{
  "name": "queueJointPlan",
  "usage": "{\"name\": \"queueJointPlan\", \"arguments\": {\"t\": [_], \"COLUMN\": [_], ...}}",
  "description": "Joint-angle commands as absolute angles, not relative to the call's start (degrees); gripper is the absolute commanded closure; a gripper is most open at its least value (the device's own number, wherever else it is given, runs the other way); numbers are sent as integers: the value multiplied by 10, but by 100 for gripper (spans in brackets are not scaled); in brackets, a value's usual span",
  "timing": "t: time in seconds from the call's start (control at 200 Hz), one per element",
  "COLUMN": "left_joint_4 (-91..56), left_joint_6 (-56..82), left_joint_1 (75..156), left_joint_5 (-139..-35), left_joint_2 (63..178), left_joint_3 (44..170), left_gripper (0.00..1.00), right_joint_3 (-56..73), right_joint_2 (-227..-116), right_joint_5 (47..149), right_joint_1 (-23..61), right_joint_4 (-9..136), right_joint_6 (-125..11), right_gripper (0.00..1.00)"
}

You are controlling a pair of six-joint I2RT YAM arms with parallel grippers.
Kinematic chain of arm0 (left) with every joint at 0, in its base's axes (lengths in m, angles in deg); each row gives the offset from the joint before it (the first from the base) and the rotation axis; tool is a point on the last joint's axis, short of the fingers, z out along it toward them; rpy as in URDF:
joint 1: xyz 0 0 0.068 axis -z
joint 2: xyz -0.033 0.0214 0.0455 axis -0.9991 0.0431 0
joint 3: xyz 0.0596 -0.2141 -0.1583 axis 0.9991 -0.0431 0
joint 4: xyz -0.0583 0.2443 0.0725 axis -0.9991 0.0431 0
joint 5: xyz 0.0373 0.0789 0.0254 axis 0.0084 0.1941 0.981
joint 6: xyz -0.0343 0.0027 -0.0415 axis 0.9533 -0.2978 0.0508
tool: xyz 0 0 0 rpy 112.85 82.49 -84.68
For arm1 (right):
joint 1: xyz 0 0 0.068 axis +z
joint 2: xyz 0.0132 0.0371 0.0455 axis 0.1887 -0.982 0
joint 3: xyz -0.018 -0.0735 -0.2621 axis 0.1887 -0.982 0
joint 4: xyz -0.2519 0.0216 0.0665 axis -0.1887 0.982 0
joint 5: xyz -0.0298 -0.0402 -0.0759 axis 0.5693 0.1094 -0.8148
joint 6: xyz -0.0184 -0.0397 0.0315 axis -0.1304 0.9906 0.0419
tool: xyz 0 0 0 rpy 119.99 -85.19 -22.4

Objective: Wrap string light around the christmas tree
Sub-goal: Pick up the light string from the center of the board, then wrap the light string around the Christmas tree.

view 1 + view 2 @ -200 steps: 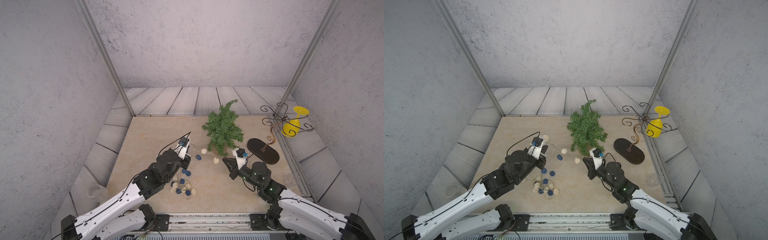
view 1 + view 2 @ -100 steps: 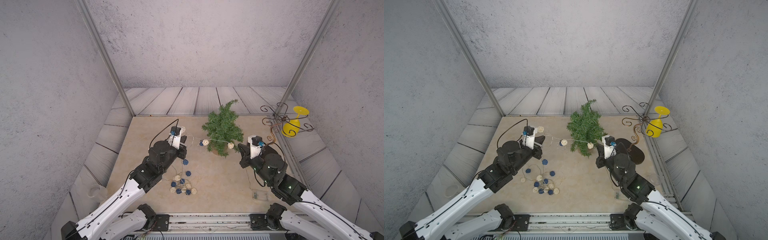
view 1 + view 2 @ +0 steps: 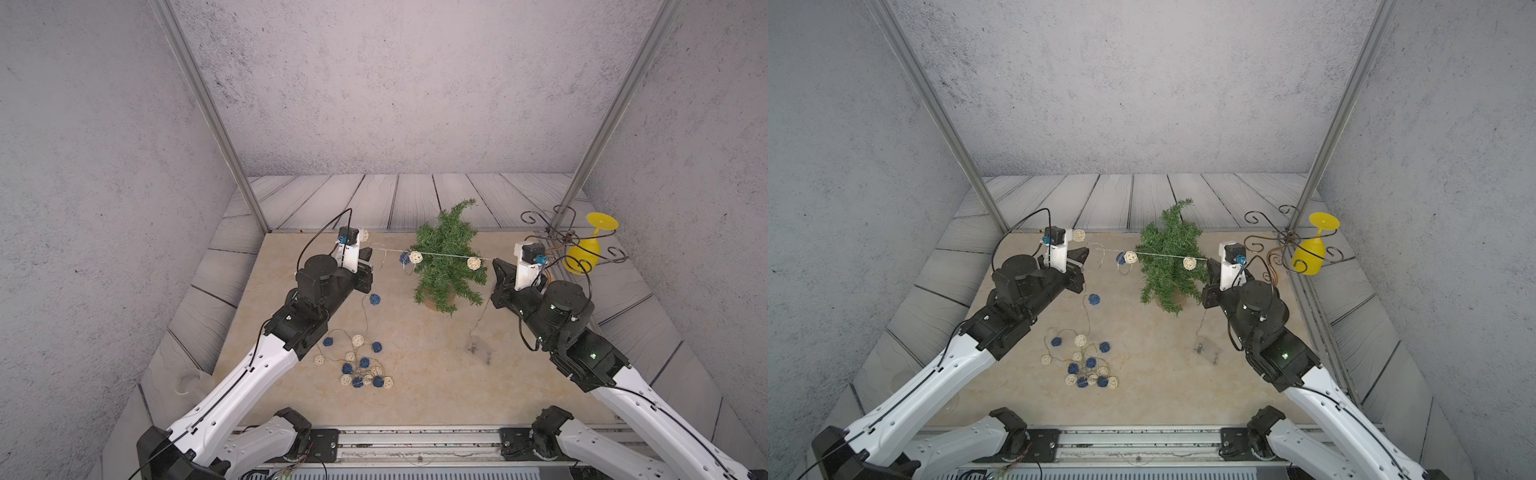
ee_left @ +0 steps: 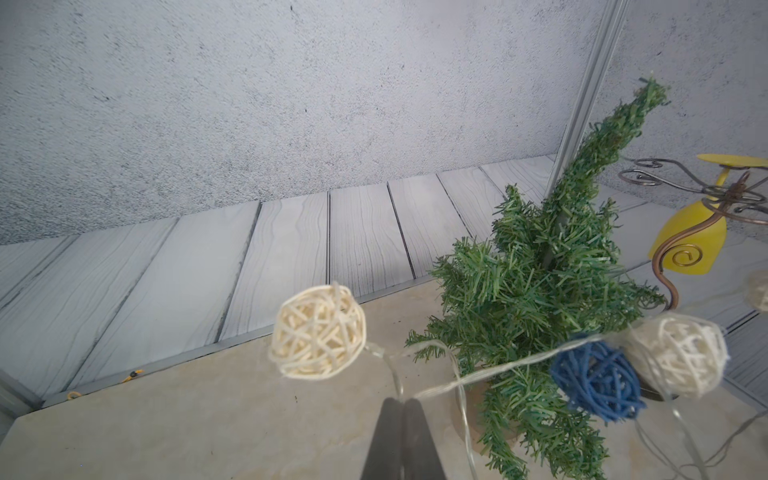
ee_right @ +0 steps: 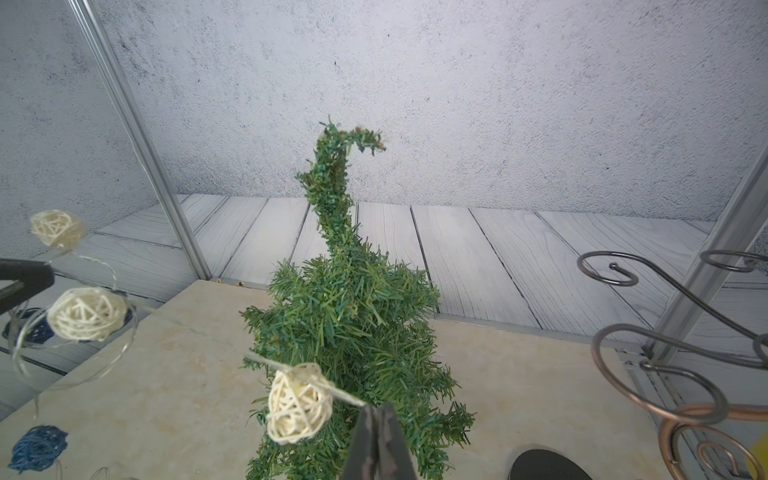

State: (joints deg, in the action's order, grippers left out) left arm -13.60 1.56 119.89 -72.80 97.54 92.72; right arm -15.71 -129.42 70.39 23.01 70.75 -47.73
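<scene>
The christmas tree [image 3: 446, 257] [image 3: 1169, 262] is a small green fir with a bent tip, standing upright on the tan mat. The string light [image 3: 440, 254] runs taut across its near side at mid height, with cream balls [image 3: 415, 257] [image 3: 473, 263] on either side. My left gripper [image 3: 368, 251] [image 4: 402, 401] is shut on the wire left of the tree. Right of the tree, my right gripper [image 3: 496, 262] [image 5: 377, 405] is shut on the wire beside a cream ball [image 5: 297, 409]. The remaining balls lie heaped [image 3: 361, 368] on the mat, and the clear battery box [image 3: 478, 349] lies near the right arm.
A curly metal wire stand [image 3: 561, 235] with a yellow glass [image 3: 586, 253] hanging on it stands close behind the right gripper. Its black base [image 5: 548, 463] sits beside the tree. Metal posts [image 3: 208, 116] rise at both back corners of the mat.
Both grippers have risen, moved toward the back and spread apart. The string between them is now drawn taut across the tree's near side, and more balls have lifted off the mat.
</scene>
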Motion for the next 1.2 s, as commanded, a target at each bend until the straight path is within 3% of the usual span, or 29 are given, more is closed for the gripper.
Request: {"name": "queueJointPlan", "arguments": {"t": [0.0,0.175,0.44,0.651,0.846,1.196], "left_joint_4": [-143,-182,-160,-164,-164,-200], "left_joint_6": [36,37,29,36,32,58], "left_joint_1": [1152,1150,1150,1148,1146,1134], "left_joint_5": [-672,-806,-880,-884,-924,-930], "left_joint_2": [975,979,1036,1103,1164,1188], "left_joint_3": [945,928,1042,1140,1235,1282], "left_gripper": [100,100,100,100,100,100], "right_joint_3": [-138,-152,-88,-75,-96,-103], "right_joint_2": [-1296,-1308,-1362,-1420,-1437,-1433], "right_joint_5": [672,785,739,823,888,857], "right_joint_1": [176,169,162,97,85,76], "right_joint_4": [733,698,699,621,503,446], "right_joint_6": [-498,-491,-500,-557,-561,-541], "right_gripper": [99,95,95,95,95,97]}}
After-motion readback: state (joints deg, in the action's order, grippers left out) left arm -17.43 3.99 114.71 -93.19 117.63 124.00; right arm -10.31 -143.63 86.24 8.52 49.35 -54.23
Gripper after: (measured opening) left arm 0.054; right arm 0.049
